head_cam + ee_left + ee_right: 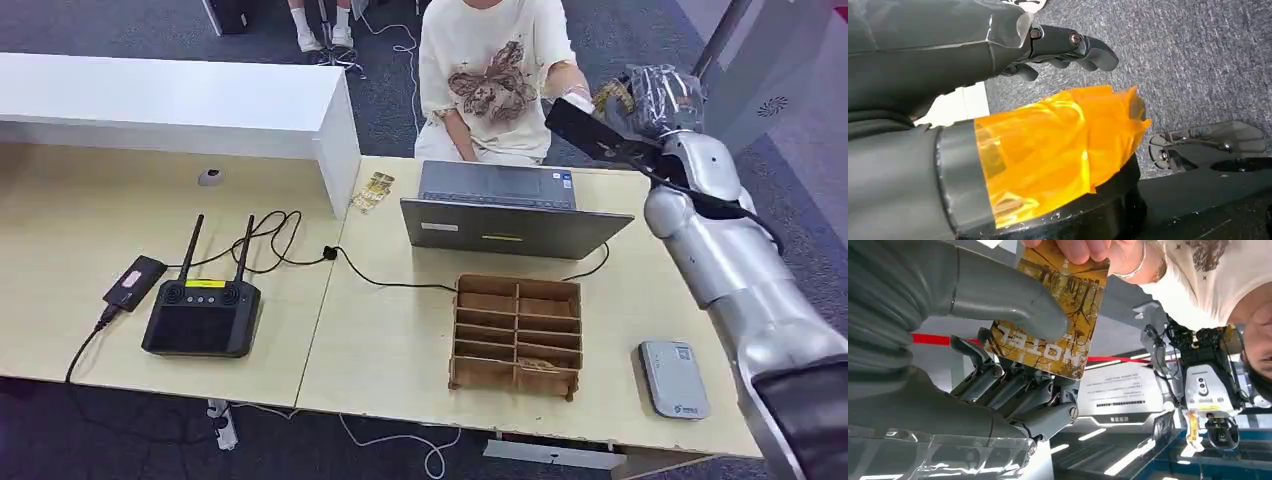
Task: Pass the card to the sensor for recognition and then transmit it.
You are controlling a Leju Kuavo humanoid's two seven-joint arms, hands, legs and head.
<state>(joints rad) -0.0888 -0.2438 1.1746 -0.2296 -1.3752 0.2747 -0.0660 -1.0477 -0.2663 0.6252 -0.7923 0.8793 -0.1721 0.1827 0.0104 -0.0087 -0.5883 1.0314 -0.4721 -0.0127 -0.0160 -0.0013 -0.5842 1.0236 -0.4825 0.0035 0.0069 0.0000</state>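
My right hand (650, 100) is raised beyond the table's far right corner, in front of a seated person (490, 75). It pinches a golden card (1053, 315) printed "HOTEL" between the thumb (1008, 295) and the fingers behind it. The person's hand (1083, 247) grips the card's opposite edge at the same time. In the head view a sliver of the card (612, 98) shows beside the person's hand (578, 97). The grey-white card sensor (674, 378) lies on the table near the front right edge. My left hand (1038, 150), its thumb wrapped in orange tape, hangs over grey carpet holding nothing.
A grey laptop (500, 210) stands mid-table, with a wooden compartment box (517, 335) in front of it. More golden cards (372, 192) lie by the white counter (200, 105). A black device with two antennas (203, 315) and cables sit at the left.
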